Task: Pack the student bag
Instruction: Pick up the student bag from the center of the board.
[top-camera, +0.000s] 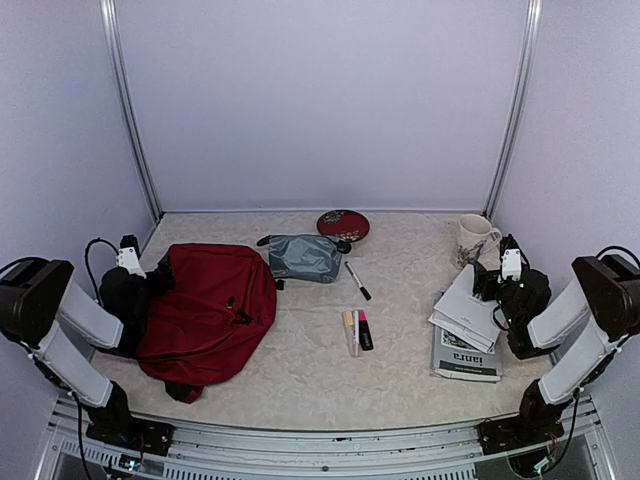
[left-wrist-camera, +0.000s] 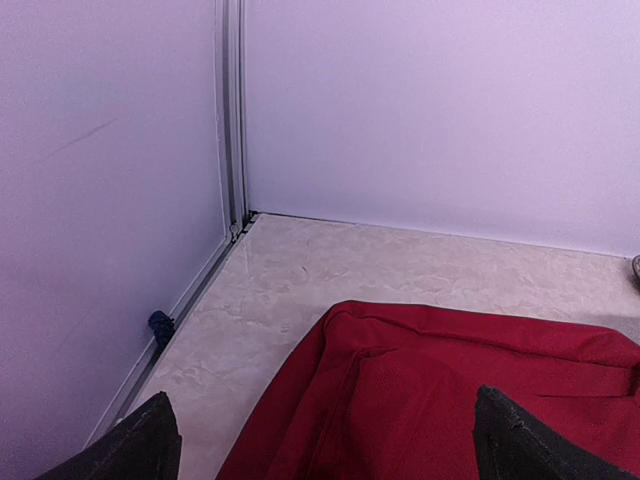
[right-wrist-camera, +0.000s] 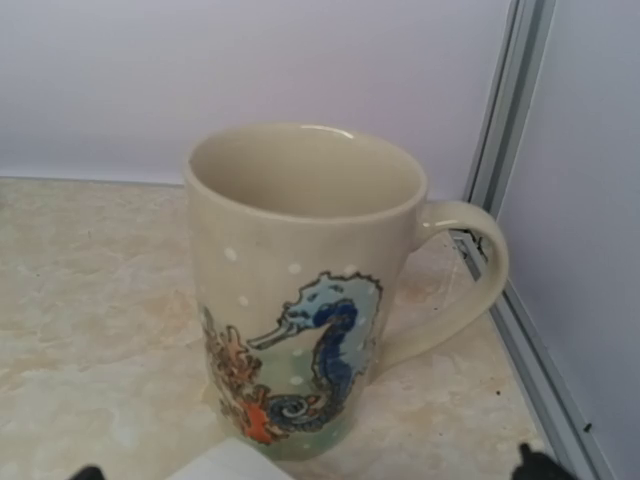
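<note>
The student bag (top-camera: 210, 310), dark red fabric, lies flat and slumped on the left of the table. My left gripper (top-camera: 148, 278) hovers at its left edge, open, with nothing between its fingers. In the left wrist view the bag (left-wrist-camera: 450, 380) fills the lower right between the two black fingertips (left-wrist-camera: 140, 445). My right gripper (top-camera: 488, 280) is open over a stack of white booklets (top-camera: 465, 308) at the right. It faces a cream mug (right-wrist-camera: 300, 300) painted with a seahorse. Only its black fingertips (right-wrist-camera: 540, 466) peek in at the bottom of the wrist view.
A grey zip pouch (top-camera: 305, 257) and a dark red dish (top-camera: 343, 224) sit at the back centre. A pen (top-camera: 357, 281) and several highlighters (top-camera: 357, 331) lie mid-table. A newspaper (top-camera: 466, 356) lies under the booklets. The mug (top-camera: 475, 240) stands by the right wall rail.
</note>
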